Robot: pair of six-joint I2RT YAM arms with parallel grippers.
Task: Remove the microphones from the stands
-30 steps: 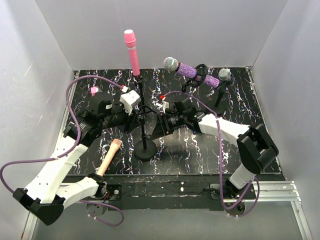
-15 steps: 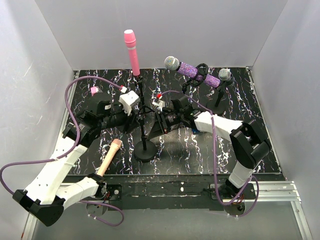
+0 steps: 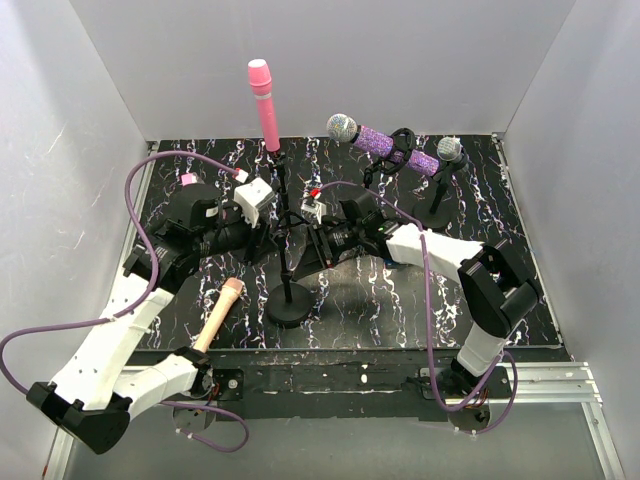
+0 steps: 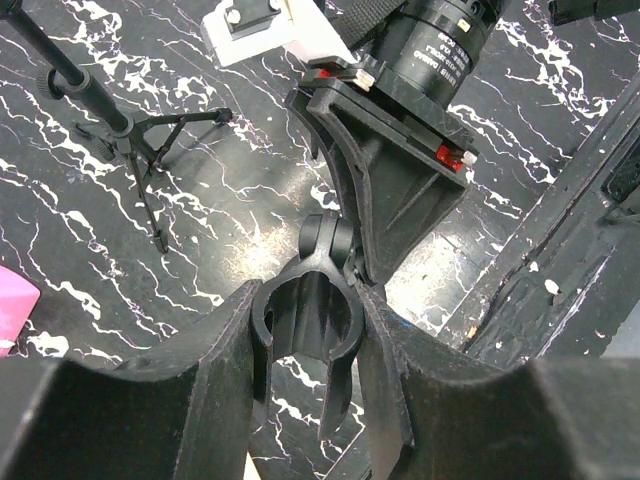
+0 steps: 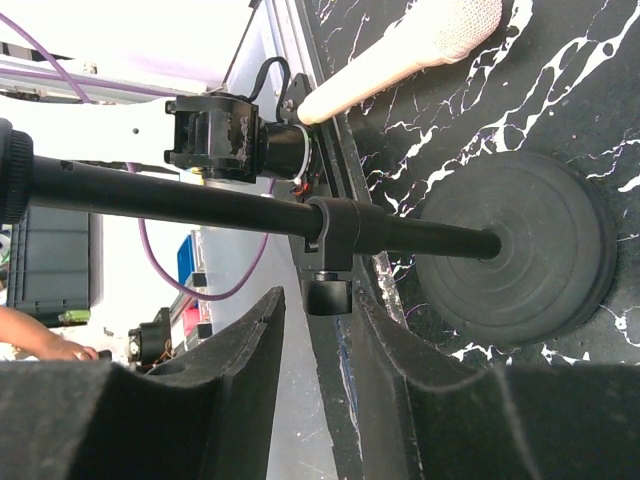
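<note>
A black stand with a round base [image 3: 290, 302] stands at the front middle of the mat. Its clip [image 4: 305, 318] is empty. My left gripper [image 4: 305, 335] is shut on that clip, and shows in the top view [image 3: 264, 238] just left of the pole. A beige microphone [image 3: 220, 312] lies flat on the mat left of the base, and shows in the right wrist view [image 5: 400, 50]. My right gripper [image 5: 325, 320] is open, with its jaws either side of the knob [image 5: 327, 293] on the pole's collar; the base [image 5: 520, 245] is beyond it.
A pink microphone [image 3: 262, 105] stands upright on a tripod stand at the back. A purple glitter microphone [image 3: 385, 143] sits in another stand at the back right, beside a small stand [image 3: 440, 190] with a silver-headed microphone. Grey walls enclose the mat.
My right gripper has stayed at the stand's pole, moving only slightly. My left gripper has stayed on the clip, shifting only slightly.
</note>
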